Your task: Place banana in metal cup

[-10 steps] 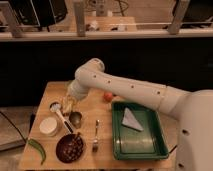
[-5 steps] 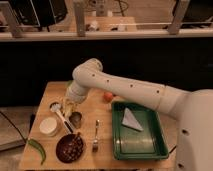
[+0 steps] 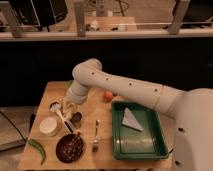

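- End effector (image 3: 69, 107) low over left half of bench (image 3: 107, 155), below the white wrist, between the small round item at top left and the metal cup.
- Finger state: cannot tell. Pale-yellow fingers sit right at the end effector, whether a banana is carried not confirmable.
- Finger long axis roughly upright, slightly tilted; lower end pointing down toward the bench.
- Metal cup (image 3: 76, 118) just below-right of the end effector in the view, i.e. nearer the bench's front edge. Upright, dark inside visible. Short hop, not yet over the mouth.
- Key relation: cup lies toward the camera and slightly right of the fingertips. Judgement: coming move needs a small shift that way, then a lowering toward the cup.
- Clutter tight on the left side: white round tub (image 3: 49, 126) left of the cup, white utensil (image 3: 64, 120) lying between tub and cup, dark brown bowl (image 3: 70, 147) in front.
- Fork (image 3: 95, 136) right of the cup, green tray (image 3: 150, 147) further right, well apart.
- Green pepper (image 3: 38, 150) near the front-left bench edge, orange item (image 3: 108, 95) behind the arm; both out of the path.
- Risk, as judged: nudging the cup or the utensil on descent; open room mainly to the cup's right.
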You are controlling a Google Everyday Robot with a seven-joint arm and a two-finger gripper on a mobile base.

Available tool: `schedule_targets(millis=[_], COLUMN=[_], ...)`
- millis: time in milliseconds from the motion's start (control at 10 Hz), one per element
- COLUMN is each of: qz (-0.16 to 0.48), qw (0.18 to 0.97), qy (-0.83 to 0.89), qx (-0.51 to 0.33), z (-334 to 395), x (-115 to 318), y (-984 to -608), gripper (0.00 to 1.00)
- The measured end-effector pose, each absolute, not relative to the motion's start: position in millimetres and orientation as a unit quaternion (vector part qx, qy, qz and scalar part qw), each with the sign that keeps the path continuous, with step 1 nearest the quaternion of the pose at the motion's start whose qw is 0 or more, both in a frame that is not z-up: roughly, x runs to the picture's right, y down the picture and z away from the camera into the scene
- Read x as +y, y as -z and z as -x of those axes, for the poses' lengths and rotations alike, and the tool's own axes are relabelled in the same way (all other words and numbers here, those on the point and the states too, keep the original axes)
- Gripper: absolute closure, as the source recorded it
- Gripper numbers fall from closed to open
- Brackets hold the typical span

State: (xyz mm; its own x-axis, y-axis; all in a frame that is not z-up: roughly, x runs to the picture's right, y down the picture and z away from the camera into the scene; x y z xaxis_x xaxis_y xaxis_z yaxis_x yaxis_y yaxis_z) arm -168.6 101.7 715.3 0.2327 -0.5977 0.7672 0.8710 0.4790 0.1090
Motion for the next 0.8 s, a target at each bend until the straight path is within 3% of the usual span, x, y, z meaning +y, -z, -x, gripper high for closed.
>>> schedule_targets(millis=[800], qz=[0.229], qw=[0.754], qy=[0.47], qx=[-0.399], z=[164.3], x=[125.8], y=[-740.0], gripper=[0.97])
